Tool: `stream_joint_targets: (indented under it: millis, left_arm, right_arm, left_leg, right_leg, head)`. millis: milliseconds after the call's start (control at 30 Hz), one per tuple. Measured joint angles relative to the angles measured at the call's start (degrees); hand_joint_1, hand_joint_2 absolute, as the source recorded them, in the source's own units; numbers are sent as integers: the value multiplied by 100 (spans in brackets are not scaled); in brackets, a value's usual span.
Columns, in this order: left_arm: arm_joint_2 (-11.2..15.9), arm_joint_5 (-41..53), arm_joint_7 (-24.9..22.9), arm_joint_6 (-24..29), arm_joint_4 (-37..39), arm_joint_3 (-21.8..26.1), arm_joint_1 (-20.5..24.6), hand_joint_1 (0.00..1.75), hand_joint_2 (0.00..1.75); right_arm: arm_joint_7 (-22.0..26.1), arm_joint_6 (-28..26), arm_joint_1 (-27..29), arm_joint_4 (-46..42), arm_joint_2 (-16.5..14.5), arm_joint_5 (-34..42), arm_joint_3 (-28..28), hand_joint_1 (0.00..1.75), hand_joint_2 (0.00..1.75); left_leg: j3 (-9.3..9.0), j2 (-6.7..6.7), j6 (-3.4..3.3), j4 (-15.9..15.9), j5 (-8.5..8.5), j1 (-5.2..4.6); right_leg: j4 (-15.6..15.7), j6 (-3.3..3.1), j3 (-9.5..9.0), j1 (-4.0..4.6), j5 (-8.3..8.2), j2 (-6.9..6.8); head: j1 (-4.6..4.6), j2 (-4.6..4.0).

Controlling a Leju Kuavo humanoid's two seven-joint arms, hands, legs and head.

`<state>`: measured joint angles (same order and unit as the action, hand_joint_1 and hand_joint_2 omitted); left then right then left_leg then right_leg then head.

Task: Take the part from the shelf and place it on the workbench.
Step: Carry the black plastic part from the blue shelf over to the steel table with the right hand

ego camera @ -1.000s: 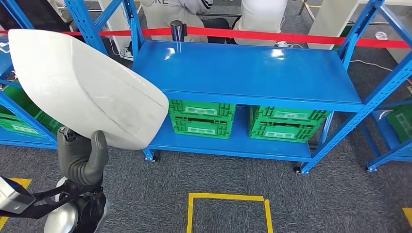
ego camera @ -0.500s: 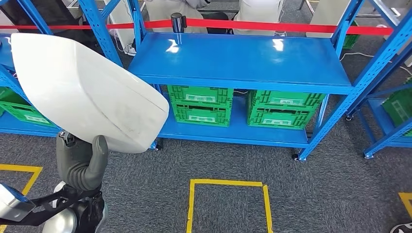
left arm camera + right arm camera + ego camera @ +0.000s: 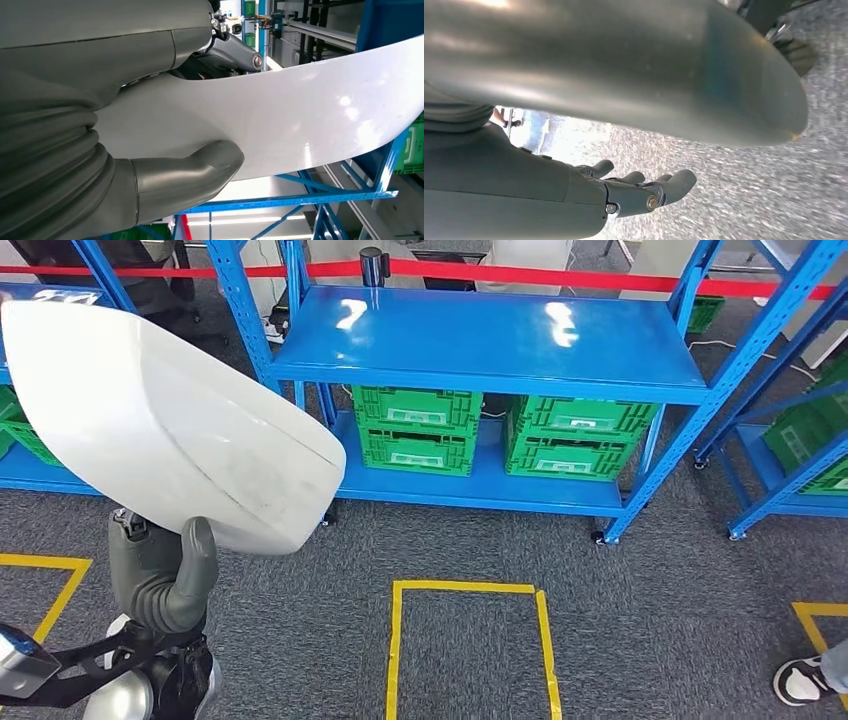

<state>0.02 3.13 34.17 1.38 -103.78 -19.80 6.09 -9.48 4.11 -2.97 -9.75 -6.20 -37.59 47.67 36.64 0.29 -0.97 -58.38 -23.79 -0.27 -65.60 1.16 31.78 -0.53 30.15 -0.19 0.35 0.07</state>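
Left wrist view puts you right up against it: the left hand (image 3: 125, 165) has its thick thumb pressed flat on the smooth face of the white part (image 3: 300, 120), with darker fingers (image 3: 235, 50) hooked over the far edge, so the shell is pinched by its rim. From the head view the part (image 3: 170, 420) rides high over the left hand (image 3: 160, 575), clear of the shelving and well above the carpet. It looks like a thin, rigid moulded shell, probably light for its bulk, but glossy and slick, and held at one end it will want to swing; I'd guess a grip on the edge near the thick end, as here, is the sensible one. The right hand (image 3: 644, 192) hangs low over the carpet with its fingers loosely spread and nothing in them. Further out there is a yellow tape square (image 3: 468, 650) on the floor and someone's shoe (image 3: 805, 680) at the right margin. Beyond stands the blue shelf (image 3: 490, 350), green crates (image 3: 418, 430) under it, and red barrier tape (image 3: 600, 280) behind. No counter can be seen, so the big shell could catch those uprights as the robot turns away.
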Motion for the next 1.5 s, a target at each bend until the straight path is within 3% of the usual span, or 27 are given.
stream_joint_targets:
  millis: [67, 167, 233, 300, 333, 367, 400, 467, 533, 600, 667, 700, 733, 833, 867, 900, 933, 1000, 1067, 1133, 1200, 1233, 1300, 1367, 1400, 1467, 1500]
  left_arm:
    - [-1, 7, -6, -6, -5, -2, 3, 175, 175]
    - [-3, 17, -24, -63, 29, -5, 13, 175, 175]
    - [-2, 21, -24, -97, 62, -8, 18, 175, 175]
    - [-2, 26, -23, -104, 93, -14, 21, 175, 175]
    - [-2, 27, -23, -105, 110, -16, 21, 175, 175]
    - [-2, 28, -23, -105, 127, -17, 21, 175, 175]
    - [-2, 28, -23, -105, 142, -17, 21, 175, 175]
    - [-2, 30, -23, -105, 160, -17, 28, 175, 175]
    - [-5, 30, -19, -105, 163, -20, 56, 175, 175]
    - [-9, 30, -10, -107, 165, -26, 84, 175, 175]
    - [-19, 29, -4, -110, 172, -38, 96, 175, 175]
    - [-29, 29, -4, -112, 174, -45, 99, 175, 175]
    - [-39, 29, -2, -115, 175, -52, 99, 175, 175]
    - [-55, 28, 9, -156, 185, -61, 70, 175, 175]
    - [-57, 28, 13, -173, 193, -61, 56, 175, 175]
    - [-60, 28, 14, -184, 200, -61, 43, 175, 175]
    - [-64, 33, 14, -189, 203, -61, 31, 175, 175]
    - [-77, 49, 11, -190, 198, -61, 12, 175, 175]
    - [-89, 62, 10, -190, 168, -60, -2, 175, 175]
    - [-96, 66, 9, -191, 133, -61, -10, 175, 175]
    - [-100, 73, 6, -192, 116, -62, -26, 175, 175]
    - [-101, 83, 1, -189, 109, -62, -38, 175, 175]
    - [-101, 107, -4, -180, 101, -61, -54, 175, 175]
    - [-100, 120, -10, -177, 102, -56, -65, 175, 175]
    - [-99, 121, -8, -177, 107, -53, -73, 175, 175]
    - [-92, 121, 5, -177, 118, -46, -84, 175, 175]
    - [-88, 120, 15, -177, 121, -45, -86, 175, 175]
  right_arm:
    - [-2, -4, -8, 0, -3, 25, 10, 0, 0]
    - [-10, -18, 3, 1, -14, 85, 55, 0, 0]
    - [-13, -27, 7, 2, -25, 106, 88, 0, 0]
    - [-12, -34, 9, 2, -32, 108, 116, 0, 0]
    - [-12, -35, 13, 2, -36, 108, 127, 0, 0]
    - [-12, -35, 16, 2, -39, 108, 134, 0, 0]
    - [-12, -35, 18, 2, -43, 108, 139, 0, 0]
    - [-12, -35, 18, 2, -49, 108, 143, 0, 0]
    - [-9, -35, 17, 2, -52, 108, 145, 0, 0]
    - [-6, -35, 20, 2, -53, 109, 148, 0, 0]
    - [-9, -35, 39, 2, -56, 109, 151, 0, 0]
    - [-15, -35, 52, 2, -58, 107, 153, 0, 0]
    - [-18, -34, 67, 3, -63, 105, 155, 0, 0]
    - [3, -31, 89, 4, -76, 82, 157, 0, 0]
    - [23, -30, 91, 4, -78, 64, 157, 0, 0]
    - [44, -29, 93, 4, -78, 42, 157, 0, 0]
    - [66, -27, 94, 3, -78, 16, 157, 0, 0]
    - [95, -25, 90, 2, -78, -24, 157, 0, 0]
    - [113, -19, 79, 2, -90, -49, 156, 0, 0]
    - [120, -10, 80, 3, -103, -74, 155, 0, 0]
    - [114, -7, 87, 3, -108, -93, 155, 0, 0]
    - [107, -7, 83, 3, -110, -101, 155, 0, 0]
    - [89, -8, 73, 3, -115, -119, 155, 0, 0]
    - [77, -5, 69, 3, -115, -129, 152, 0, 0]
    - [77, 1, 70, 3, -115, -131, 150, 0, 0]
    - [85, 16, 74, 3, -115, -131, 149, 0, 0]
    - [90, 22, 74, 3, -115, -131, 149, 0, 0]
  left_leg:
    - [89, 7, 58, -51, 94, -10]
    - [129, 8, 166, -39, 184, 5]
    - [227, -9, 249, -303, -172, 24]
    - [389, -17, 322, -961, -784, 53]
    - [442, -17, 348, -1319, -960, 65]
    - [438, -17, 365, -1575, -995, 74]
    - [352, -16, 373, -1663, -896, 81]
    - [-146, -18, 364, -1211, -607, 90]
    - [-830, -24, 314, -296, -662, 70]
    - [-1116, -27, 228, 203, -815, 28]
    - [-1028, -13, 113, 242, -738, 15]
    - [-958, -4, 54, 246, -670, 18]
    - [-886, 6, 3, 255, -596, 28]
    - [-615, 19, -54, 241, -361, 25]
    - [-504, 24, -52, 222, -283, 20]
    - [-403, 29, -47, 198, -221, 17]
    - [-293, 32, -35, 165, -161, 18]
    - [-74, 34, 10, 66, -58, 29]
    - [92, 28, 77, -39, 27, 22]
    - [137, 23, 145, -73, 111, 6]
    - [145, 12, 213, -63, 166, 18]
    - [177, 3, 248, -116, 77, 28]
    - [307, -11, 306, -505, -398, 46]
    - [455, -12, 334, -1189, -934, 47]
    - [478, -12, 334, -1487, -1035, 46]
    - [322, -14, 295, -1690, -899, 37]
    - [69, -17, 244, -1460, -737, 20]
  right_leg:
    - [661, -69, -424, 35, 187, 4]
    - [809, -187, -386, 41, 133, -14]
    - [834, -271, -263, 19, -18, -38]
    - [827, -303, -85, 14, -166, -46]
    - [820, -297, 10, 13, -244, -48]
    - [811, -287, 109, 12, -322, -52]
    - [802, -273, 208, 10, -398, -56]
    - [786, -237, 386, 5, -544, -61]
    - [772, -182, 498, 10, -667, -56]
    - [789, -115, 534, 6, -788, -54]
    - [819, -37, 568, -21, -883, -52]
    - [788, -2, 615, -29, -830, -43]
    - [692, 26, 680, -35, -689, -33]
    - [-286, 84, 958, -40, 172, -13]
    - [-664, 97, 1012, -40, 349, -11]
    - [-886, 102, 1002, -40, 369, -10]
    - [-933, 104, 905, -41, 280, -10]
    - [-402, 108, 390, -51, 45, -9]
    - [406, 70, -199, -42, 110, 13]
    - [722, -28, -380, -23, 245, 47]
    - [706, -139, -309, -19, 169, 44]
    - [707, -189, -258, -19, 114, 31]
    - [718, -273, -117, -29, -13, 3]
    - [714, -306, 48, -15, -141, -9]
    - [711, -309, 142, -2, -215, -16]
    - [704, -311, 335, 34, -368, -28]
    - [703, -311, 427, 58, -447, -31]
  head:
    - [1, 0]
    - [3, 0]
    - [-10, 0]
    - [-21, 0]
    - [-23, 0]
    - [-23, 0]
    - [-24, 0]
    - [-24, 0]
    - [-25, 0]
    - [-26, 0]
    - [-32, 0]
    - [-31, 0]
    - [-26, 0]
    - [6, 0]
    - [10, 0]
    - [7, 0]
    - [8, 0]
    - [8, 0]
    - [11, 0]
    - [9, 0]
    - [5, 0]
    - [-4, 0]
    - [-17, 0]
    - [-28, 0]
    - [-31, 0]
    - [-32, 0]
    - [-32, 0]
